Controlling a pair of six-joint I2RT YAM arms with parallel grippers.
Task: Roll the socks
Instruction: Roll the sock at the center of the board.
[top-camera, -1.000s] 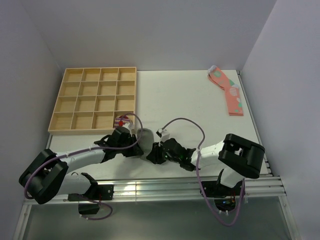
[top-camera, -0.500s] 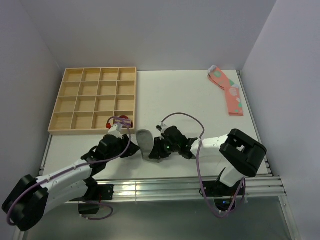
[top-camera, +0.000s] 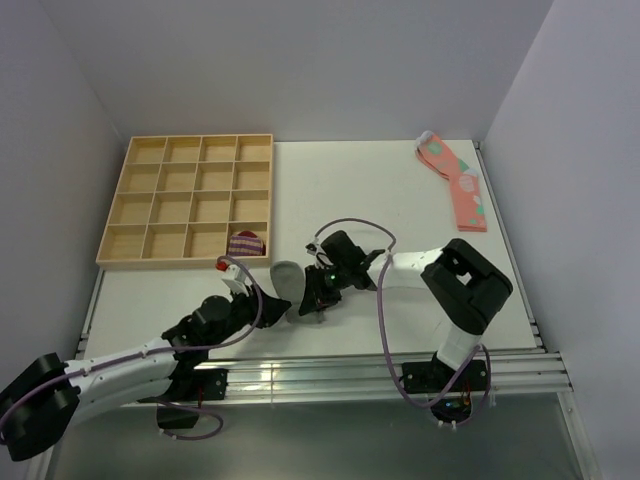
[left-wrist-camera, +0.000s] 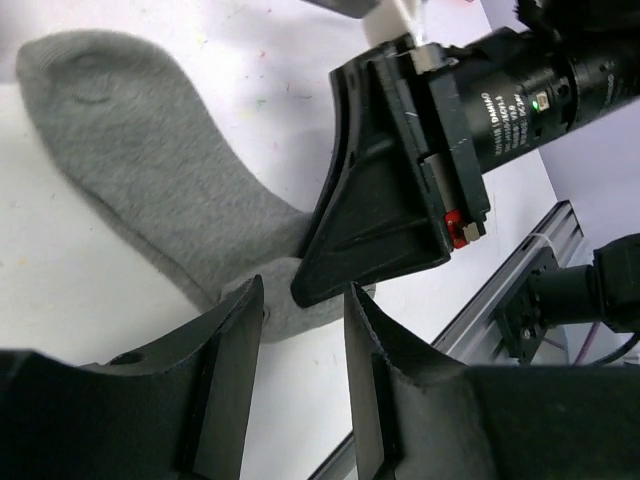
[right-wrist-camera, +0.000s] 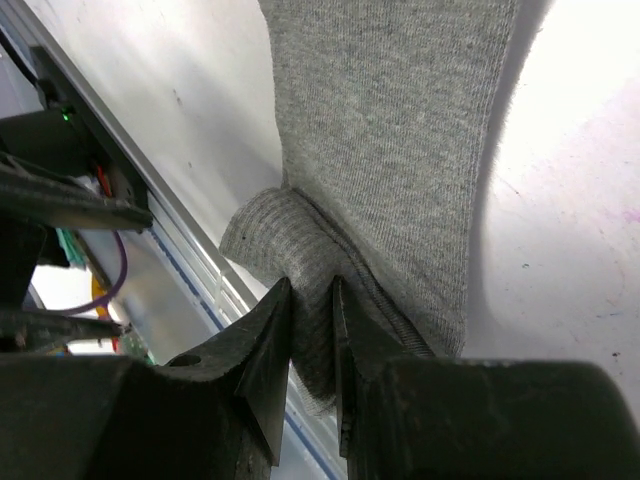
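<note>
Grey sock lies flat on the white table, low centre of the top view. Its rounded toe end points up-frame and its other end is down toward the front rail. R gripper comes in from the right & sits on the sock's lower right edge. In the R wrist view its two black fingers are pressed nearly together w/ a bunched fold of grey knit pinched between them at lower centre. The rest of the sock spreads flat up-frame from that fold. L gripper reaches in from lower left, its tips at the sock's lower left edge, just beside the R gripper. In the L wrist view its fingers stand spread apart at the bottom of the frame. The sock's near end and the tip of the R gripper's finger lie just ahead of the gap between them. The sock body runs off to upper left there. Can't tell from that angle whether the L tips touch the knit, prob. just above it. Wooden compartment tray sits upper left, w/ a small purple-striped bundle in its lower right compartment. Pink socks lie far upper right, well apart from both grippers.
</note>
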